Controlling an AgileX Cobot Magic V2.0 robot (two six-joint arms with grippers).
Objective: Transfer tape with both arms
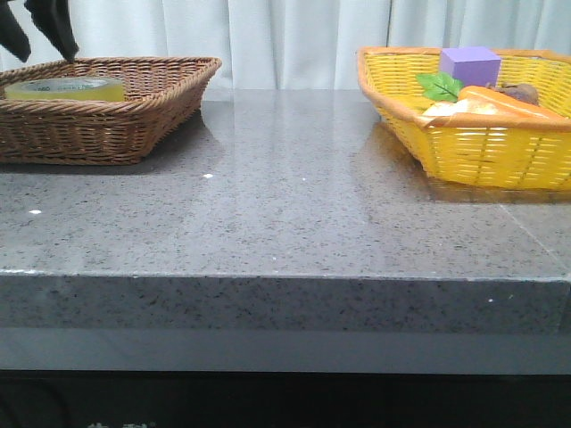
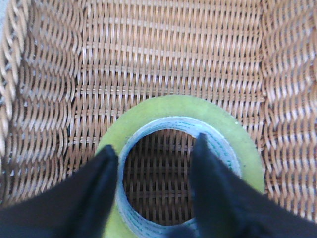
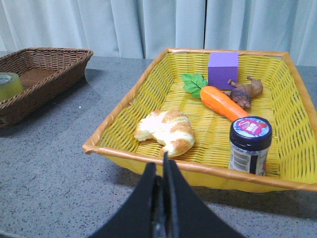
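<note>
The grey tabletop (image 1: 268, 205) fills the near part of the front view, its front edge closest to the camera. At its far left corner sits a brown basket (image 1: 134, 107) with the tape (image 1: 64, 88) lying flat inside, and the left gripper (image 1: 40, 36) hangs just above the roll, fingers pointing down. At the far right corner a yellow basket (image 1: 482, 143) holds a purple cube (image 1: 470, 64) and a carrot (image 1: 500, 100) with green leaves. In the left wrist view the left gripper (image 2: 153, 163) is about half open over the tape (image 2: 198, 106): one finger sits over the yellow band on the left, the other over the white core on the right, on either side of the hole; whether they press it cannot be told. In the right wrist view the right gripper (image 3: 161, 173) has its fingers pressed together, holding nothing, just in front of the yellow basket (image 3: 124, 119), which holds a croissant (image 3: 166, 131), the carrot (image 3: 223, 101), the cube (image 3: 223, 70), a brown figure (image 3: 245, 91) and a jar (image 3: 250, 144). The tape (image 3: 9, 85) shows in the brown basket (image 3: 44, 64), well apart.
</note>
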